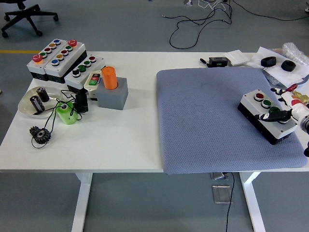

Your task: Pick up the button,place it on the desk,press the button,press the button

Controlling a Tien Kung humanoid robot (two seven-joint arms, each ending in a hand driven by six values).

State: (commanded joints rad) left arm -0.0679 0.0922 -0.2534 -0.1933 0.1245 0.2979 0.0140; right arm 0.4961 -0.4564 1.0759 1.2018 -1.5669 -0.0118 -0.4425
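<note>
A white-topped button box (251, 104) with black sides lies tilted on the blue-grey mat (207, 116) at the right. It carries a red button (257, 96), two green buttons (274, 110) and a black switch near its front end. My right hand (288, 104) reaches in from the right edge. One black finger (270, 116) stretches left across the box top, just in front of the nearer green button. The other fingers are spread and hold nothing. I cannot tell whether the fingertip is touching the box. The left arm is out of sight.
Several more button boxes (58, 58) stand at the back left. Close by are an orange cylinder (110, 77) on a grey block (113, 96), a clear dish (25, 102), a green part (66, 113) and a gear (40, 134). Black parts (269, 61) and papers lie at the back right.
</note>
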